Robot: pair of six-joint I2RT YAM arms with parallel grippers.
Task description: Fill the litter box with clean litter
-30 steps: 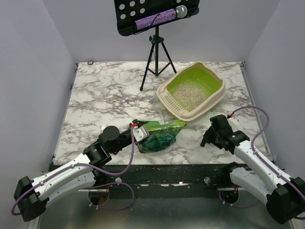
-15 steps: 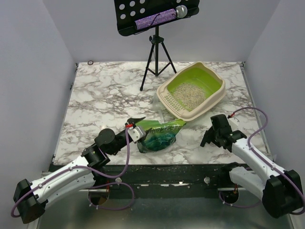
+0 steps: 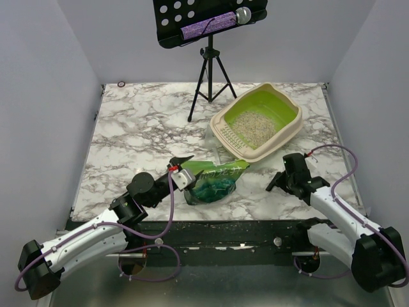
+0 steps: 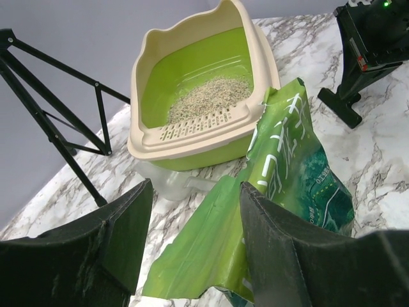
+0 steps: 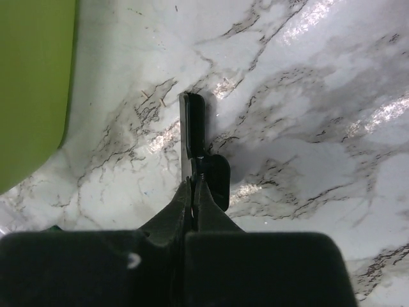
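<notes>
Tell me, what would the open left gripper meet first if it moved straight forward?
Probably the crinkled glossy green bag lying just ahead of the left gripper; the beige plastic litter box stands behind it. Depth is uncertain.

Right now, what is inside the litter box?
A patch of clean litter lies in the litter box, with bare green floor around it. The near corner, behind the slotted strip, is hidden in the left wrist view.

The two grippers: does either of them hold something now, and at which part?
Only the right gripper holds something. The left gripper stands open near the green bag without touching it; the right gripper is shut on the handle of a black T-shaped tool above the marble table.
</notes>
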